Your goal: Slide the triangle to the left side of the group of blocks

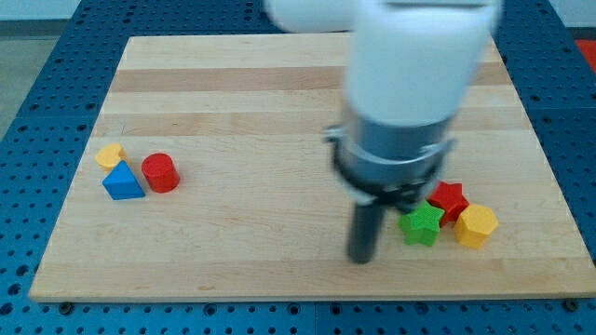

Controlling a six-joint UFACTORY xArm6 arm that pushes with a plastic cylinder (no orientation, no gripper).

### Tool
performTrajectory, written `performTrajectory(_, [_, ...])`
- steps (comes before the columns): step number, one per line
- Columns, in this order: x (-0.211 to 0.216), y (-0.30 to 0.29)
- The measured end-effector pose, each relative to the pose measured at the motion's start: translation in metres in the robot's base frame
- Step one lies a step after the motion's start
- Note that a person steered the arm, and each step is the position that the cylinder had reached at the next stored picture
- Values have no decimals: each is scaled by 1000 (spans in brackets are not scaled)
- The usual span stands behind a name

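Observation:
A blue triangle block lies at the view's left on the wooden board. A small yellow block touches its upper left and a red cylinder stands just to its right. At the view's right, a green star, a red star and a yellow hexagon sit close together. My tip rests on the board just left of the green star, far to the right of the triangle.
The arm's large white and grey body hangs over the board's right half and hides part of it. The board lies on a blue perforated table; its bottom edge is close below the tip.

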State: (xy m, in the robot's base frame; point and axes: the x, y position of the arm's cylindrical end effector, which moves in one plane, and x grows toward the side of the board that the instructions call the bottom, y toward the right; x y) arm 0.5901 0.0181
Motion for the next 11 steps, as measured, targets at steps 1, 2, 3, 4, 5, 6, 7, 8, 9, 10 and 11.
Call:
performTrajectory(1, [4,-102])
performTrajectory(2, [-8,-205])
performTrajectory(3, [-28,-290])
performTrajectory(4, [-65,-323])
performTrajectory(5, [-79,-291])
performTrajectory(6, [-106,-257])
performTrajectory(7, [-111,-222])
performTrajectory(8, [-116,-172])
performTrajectory(9, [-117,-165])
performTrajectory(10, [-103,-201])
performTrajectory(11, [-94,-138])
